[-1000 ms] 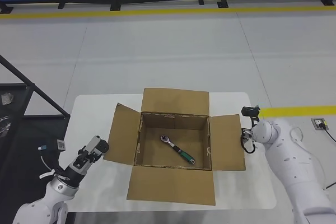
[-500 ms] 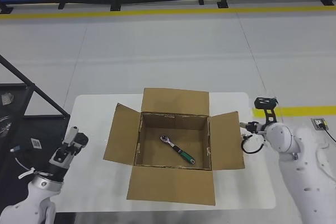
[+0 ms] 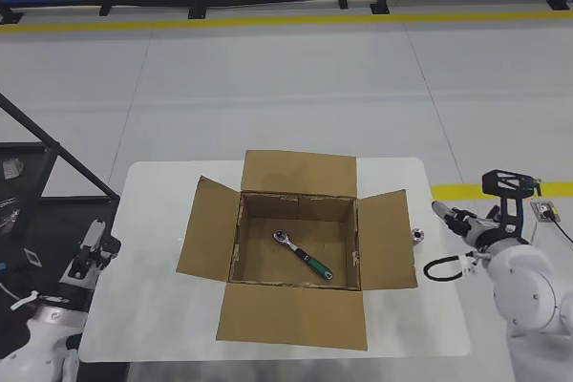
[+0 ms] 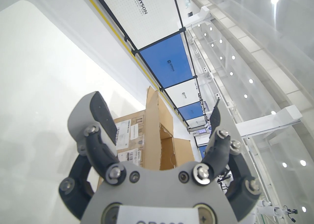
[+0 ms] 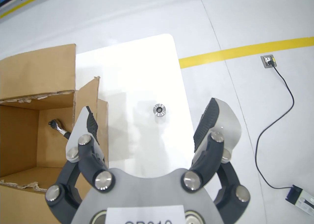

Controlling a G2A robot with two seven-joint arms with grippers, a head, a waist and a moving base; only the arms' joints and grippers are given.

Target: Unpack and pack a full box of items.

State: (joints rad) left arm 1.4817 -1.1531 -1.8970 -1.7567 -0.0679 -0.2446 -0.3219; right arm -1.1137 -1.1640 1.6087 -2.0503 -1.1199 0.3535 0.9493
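Observation:
An open cardboard box (image 3: pixel 301 181) with all flaps folded out stands mid-table; its side also faces the left wrist view (image 4: pixel 137 131). Inside lies a ratchet wrench (image 3: pixel 303 253) with a green-and-black handle; its head shows in the right wrist view (image 5: pixel 57 127). A small silver socket (image 3: pixel 417 234) (image 5: pixel 159 109) stands upright on the table right of the box. My right gripper (image 5: pixel 149 124) hangs open and empty beyond the table's right edge (image 3: pixel 456 218). My left gripper (image 4: pixel 157 117) is open and empty at the table's left edge (image 3: pixel 88 250).
The white table (image 3: pixel 172 191) has bare strips on both sides of the box. A black frame with bagged parts (image 3: pixel 10 196) stands left of the table. A floor socket with a black cable (image 5: pixel 282 80) lies to the right.
Both arms have pulled outward from the box: the left gripper went from beside the left flap to the table's left edge, the right from the right flap past the right edge, uncovering the socket.

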